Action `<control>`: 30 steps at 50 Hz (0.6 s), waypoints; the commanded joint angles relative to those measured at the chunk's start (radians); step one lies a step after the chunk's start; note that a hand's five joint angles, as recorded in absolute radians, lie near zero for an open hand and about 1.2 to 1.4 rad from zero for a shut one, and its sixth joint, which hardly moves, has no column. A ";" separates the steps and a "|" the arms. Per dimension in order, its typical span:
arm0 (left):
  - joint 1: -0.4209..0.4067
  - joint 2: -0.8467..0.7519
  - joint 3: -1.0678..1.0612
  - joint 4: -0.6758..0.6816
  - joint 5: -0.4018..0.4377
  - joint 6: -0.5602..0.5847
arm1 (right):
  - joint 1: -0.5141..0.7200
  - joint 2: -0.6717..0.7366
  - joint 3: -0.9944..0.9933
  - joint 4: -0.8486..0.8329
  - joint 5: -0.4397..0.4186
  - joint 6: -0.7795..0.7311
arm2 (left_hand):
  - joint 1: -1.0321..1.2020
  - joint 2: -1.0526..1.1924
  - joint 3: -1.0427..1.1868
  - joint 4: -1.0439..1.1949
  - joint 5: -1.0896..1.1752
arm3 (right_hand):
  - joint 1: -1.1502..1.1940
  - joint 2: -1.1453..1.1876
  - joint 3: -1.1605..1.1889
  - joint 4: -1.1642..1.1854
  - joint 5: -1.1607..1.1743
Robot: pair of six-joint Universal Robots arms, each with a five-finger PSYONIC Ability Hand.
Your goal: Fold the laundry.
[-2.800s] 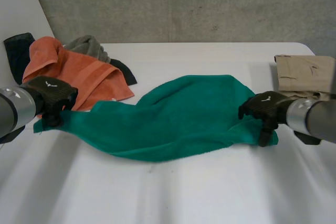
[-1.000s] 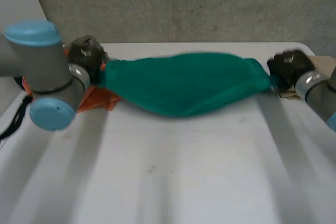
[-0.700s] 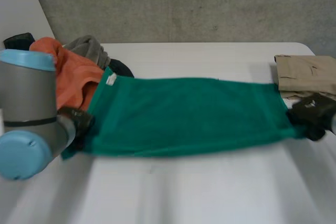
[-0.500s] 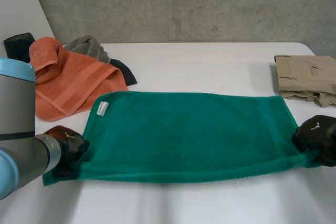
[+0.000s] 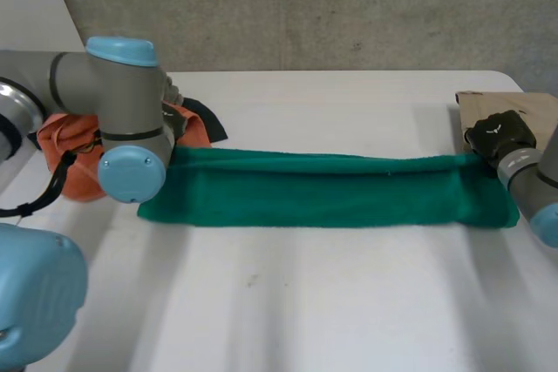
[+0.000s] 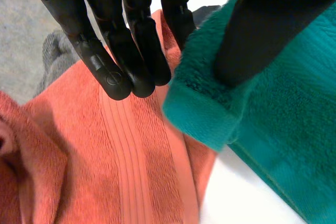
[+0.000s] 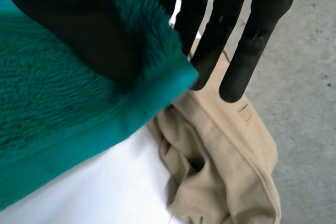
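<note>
The green towel (image 5: 331, 189), flat a moment ago, now lies doubled lengthwise between the left robot hand (image 6: 126, 51) and right robot hand (image 7: 252, 40). Each clamps an end corner; first fold looks done.

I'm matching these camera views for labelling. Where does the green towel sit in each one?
Head view: the green towel lies as a long folded strip across the white table, between the orange towel and the tan trousers.
Left wrist view: one corner is pinched in the left robot hand, over the orange towel.
Right wrist view: one corner is pinched in the right robot hand, beside the tan trousers.
Shared landmark: the white table.
</note>
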 commanded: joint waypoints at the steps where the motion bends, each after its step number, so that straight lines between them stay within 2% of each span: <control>1: -0.025 -0.063 0.066 0.035 0.010 0.090 | 0.040 0.092 -0.091 0.007 0.108 -0.016 | -0.871 -0.889 -0.888 -0.889 -0.894 | -0.892 -0.937 -0.950 -0.953 -0.973; 3: -0.026 -0.045 0.043 0.046 0.010 0.120 | 0.044 0.088 -0.098 0.056 0.142 -0.011 | -0.871 -0.889 -0.888 -0.889 -0.894 | -0.892 -0.937 -0.950 -0.953 -0.973; 6: -0.023 0.005 -0.012 0.062 0.019 0.137 | 0.044 0.060 -0.096 0.116 0.124 0.006 | -0.871 -0.889 -0.888 -0.889 -0.894 | -0.892 -0.937 -0.950 -0.953 -0.973; 12: -0.003 0.108 -0.154 0.144 0.077 0.147 | 0.034 0.008 -0.102 0.165 0.011 0.104 | -0.871 -0.889 -0.888 -0.889 -0.894 | -0.892 -0.937 -0.950 -0.953 -0.973; 15: 0.006 0.144 -0.236 0.220 0.137 0.184 | 0.037 0.013 -0.114 0.171 -0.040 0.133 | -0.871 -0.889 -0.888 -0.889 -0.894 | -0.892 -0.937 -0.950 -0.953 -0.973; 20: 0.015 0.108 -0.254 0.271 0.194 0.271 | 0.055 0.094 -0.194 0.219 -0.117 0.153 | -0.871 -0.889 -0.888 -0.889 -0.894 | -0.892 -0.937 -0.950 -0.953 -0.973; 25: 0.021 0.035 -0.211 0.276 0.184 0.341 | 0.075 0.192 -0.314 0.308 -0.116 0.158 | -0.871 -0.889 -0.888 -0.889 -0.894 | -0.892 -0.937 -0.950 -0.953 -0.973; 30: 0.028 -0.028 -0.127 0.289 0.186 0.342 | 0.087 0.269 -0.415 0.334 -0.096 0.159 | -0.871 -0.889 -0.888 -0.889 -0.894 | -0.892 -0.937 -0.950 -0.953 -0.973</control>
